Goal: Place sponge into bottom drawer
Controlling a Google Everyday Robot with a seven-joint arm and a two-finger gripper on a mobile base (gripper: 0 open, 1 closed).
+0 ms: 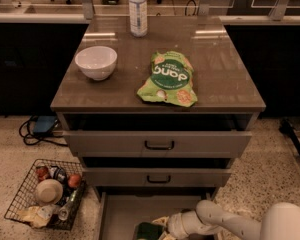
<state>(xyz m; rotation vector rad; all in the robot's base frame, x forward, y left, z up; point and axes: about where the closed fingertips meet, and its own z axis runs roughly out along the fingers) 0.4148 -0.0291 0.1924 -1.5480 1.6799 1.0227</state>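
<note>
Low over bottom drawer [126, 213], pincer [163, 227] at sponge [148, 231]

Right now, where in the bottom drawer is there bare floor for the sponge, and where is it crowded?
Bare floor in the bottom drawer lies along its left wall and in the back strip under the middle drawer. The front middle and right are crowded: the gripper sits at the sponge there.

smooth pale claw [159, 229] in the matt grey bottom drawer [127, 211]; glossy countertop [217, 69].
</note>
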